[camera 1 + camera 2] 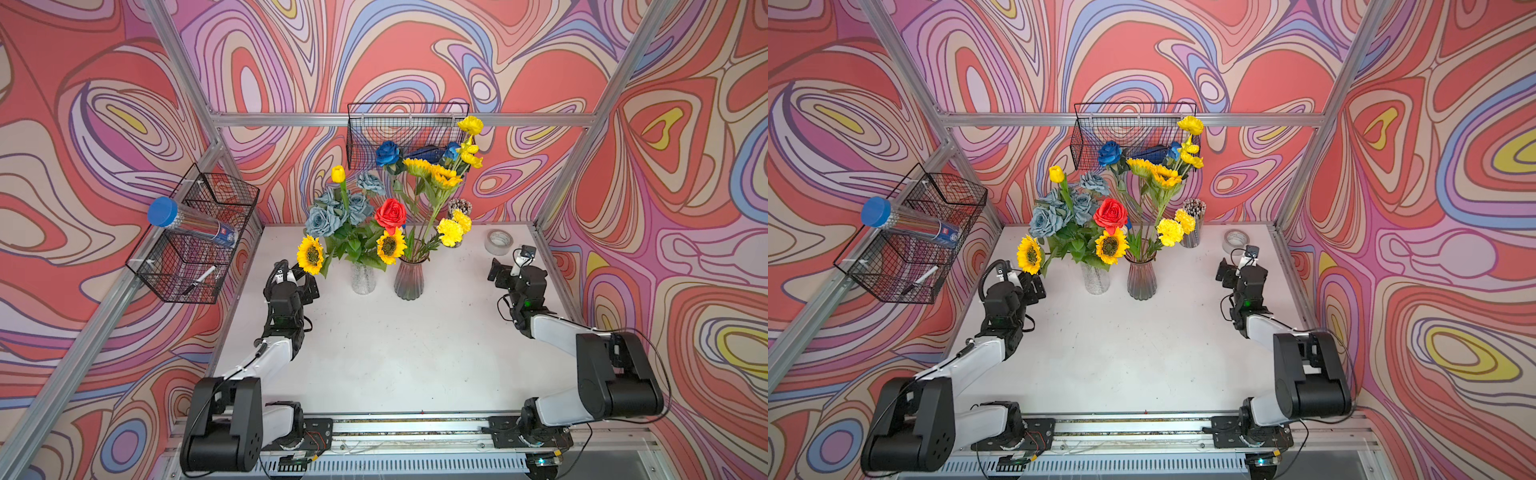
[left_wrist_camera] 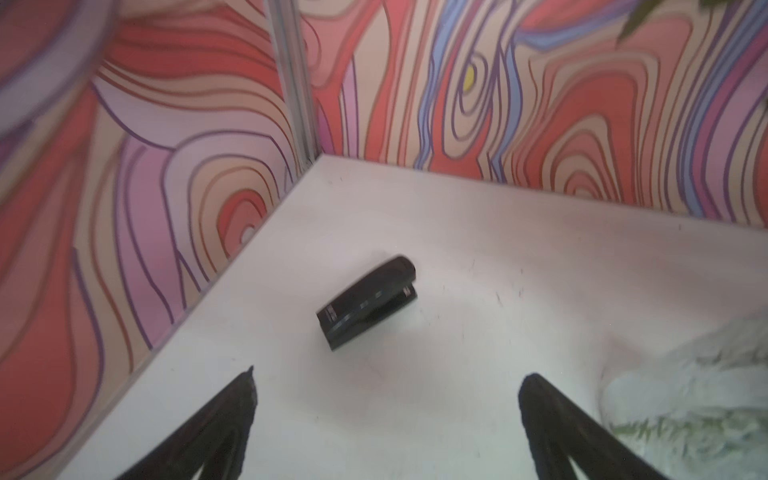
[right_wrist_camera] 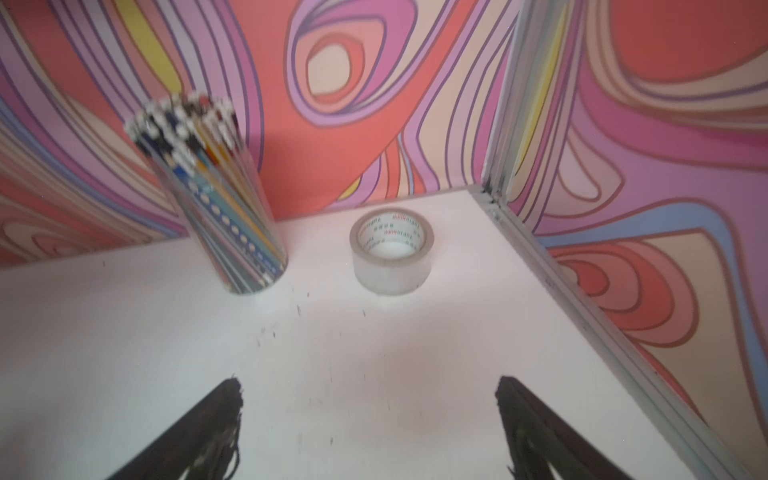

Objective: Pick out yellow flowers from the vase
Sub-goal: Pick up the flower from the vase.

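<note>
Several yellow flowers (image 1: 449, 231) stand in two vases (image 1: 409, 279) at the back of the bench (image 1: 374, 353). One sunflower (image 1: 309, 254) hangs just beside my left pincer (image 1: 309, 287), jaws apart and empty. My right pincer (image 1: 498, 272), likewise apart, sits well off from them, near the tape (image 1: 498, 242).

Matt white table (image 1: 374, 353), glossy ribbed glass vase (image 1: 409, 280), black metal wire basket (image 1: 187, 266)

My left wrist feed is smeared: the clear vase (image 2: 685, 399) is a pale blur, cut off by the frame's edge. In both top views a sunflower head (image 1: 310, 254) covers part of my left gripper (image 1: 306, 279), and yellow carnations (image 1: 454, 226) mask the pencil cup (image 1: 460, 206) at the desk's back edge. The print on the tape roll (image 3: 390, 249) is unreadable.
</note>
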Controlling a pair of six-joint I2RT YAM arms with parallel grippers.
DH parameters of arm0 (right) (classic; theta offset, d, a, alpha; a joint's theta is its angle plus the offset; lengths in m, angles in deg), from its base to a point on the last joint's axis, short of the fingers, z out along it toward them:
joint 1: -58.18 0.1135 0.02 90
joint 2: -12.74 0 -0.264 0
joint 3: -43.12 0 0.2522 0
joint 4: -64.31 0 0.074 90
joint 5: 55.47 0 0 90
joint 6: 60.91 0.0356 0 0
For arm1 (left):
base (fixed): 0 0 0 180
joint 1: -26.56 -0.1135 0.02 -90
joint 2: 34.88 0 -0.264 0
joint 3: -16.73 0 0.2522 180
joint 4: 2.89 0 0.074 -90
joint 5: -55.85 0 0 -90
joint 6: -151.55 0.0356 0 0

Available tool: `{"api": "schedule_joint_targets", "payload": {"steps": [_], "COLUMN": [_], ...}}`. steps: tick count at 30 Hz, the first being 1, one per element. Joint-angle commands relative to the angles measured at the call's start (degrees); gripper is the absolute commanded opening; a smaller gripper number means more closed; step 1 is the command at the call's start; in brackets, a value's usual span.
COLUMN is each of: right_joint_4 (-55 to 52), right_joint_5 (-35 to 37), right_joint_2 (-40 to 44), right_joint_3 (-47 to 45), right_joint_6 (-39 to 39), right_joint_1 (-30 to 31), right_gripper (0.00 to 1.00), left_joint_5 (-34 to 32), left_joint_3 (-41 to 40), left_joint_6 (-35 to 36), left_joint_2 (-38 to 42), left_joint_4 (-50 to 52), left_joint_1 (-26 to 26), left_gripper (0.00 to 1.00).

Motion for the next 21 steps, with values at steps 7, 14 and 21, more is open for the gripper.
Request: {"api": "schedule_joint_targets", "payload": {"steps": [7,14,21], "right_joint_4": [-28.29,-33.11,-32.85], "right_joint_5": [4.98,2.08,-0.74], "right_joint_2": [8.77,9.59,7.28], "right_joint_3": [9.94,12.45,11.68], "right_joint_6": [11.61,9.71,9.74], "right_joint_1": [2.27,8.31,10.67], "right_gripper": [0.98,0.97,0.96], "left_joint_5": [-11.18,8.88,26.32], "left_joint_3": [9.6,6.25,-10.62], "left_joint_6": [-18.88,-20.91,-23.81], "left_joint_2": [13.81,22.96,29.44], "left_joint_4": [30.89,27.73,4.02], "left_joint_1": [2.07,2.36,2.37], "left_gripper": [1.0,1.0,0.99]}}
